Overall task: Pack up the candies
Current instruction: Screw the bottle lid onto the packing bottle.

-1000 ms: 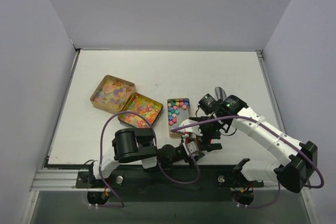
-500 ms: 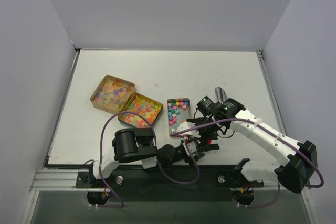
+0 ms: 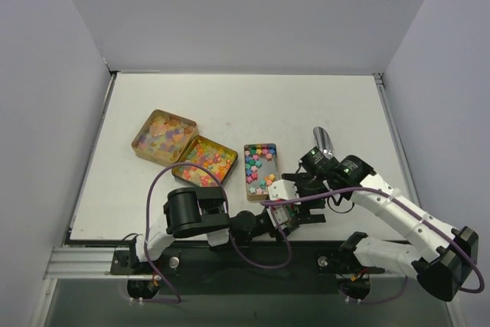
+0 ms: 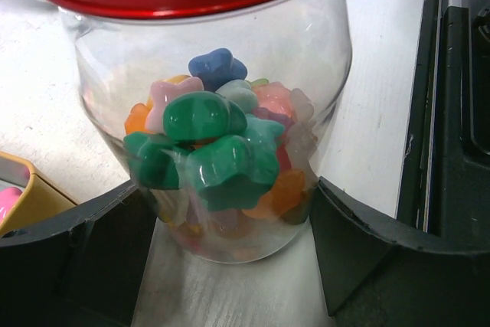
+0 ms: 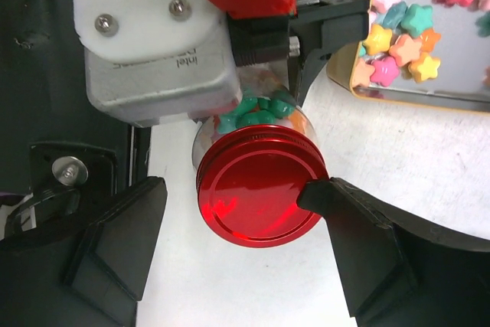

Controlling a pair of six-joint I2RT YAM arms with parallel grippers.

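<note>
A small glass jar (image 4: 214, 151) with a red lid (image 5: 260, 189) stands on the table near the front edge and holds mixed candies (image 4: 207, 135). My left gripper (image 4: 226, 193) is shut on the jar's lower body, one finger on each side. My right gripper (image 5: 233, 193) hangs over the lid with its jaws open around it. Its right finger (image 5: 360, 243) touches the lid's rim and its left finger (image 5: 122, 243) stands apart. In the top view, both grippers meet at the jar (image 3: 293, 204). More star-shaped candies (image 3: 259, 162) fill three open tins.
A rectangular tin (image 3: 249, 181) lies just behind the jar, and its corner shows in the right wrist view (image 5: 360, 74). Two more gold tins (image 3: 141, 137) (image 3: 178, 168) lie to the left. A shiny metal scoop (image 3: 323, 141) lies behind the right wrist. The black base rail (image 3: 230, 254) runs along the front.
My right arm has swung its wrist to the right and nearer the front, uncovering the metal scoop. The left arm and the jar have stayed put.
</note>
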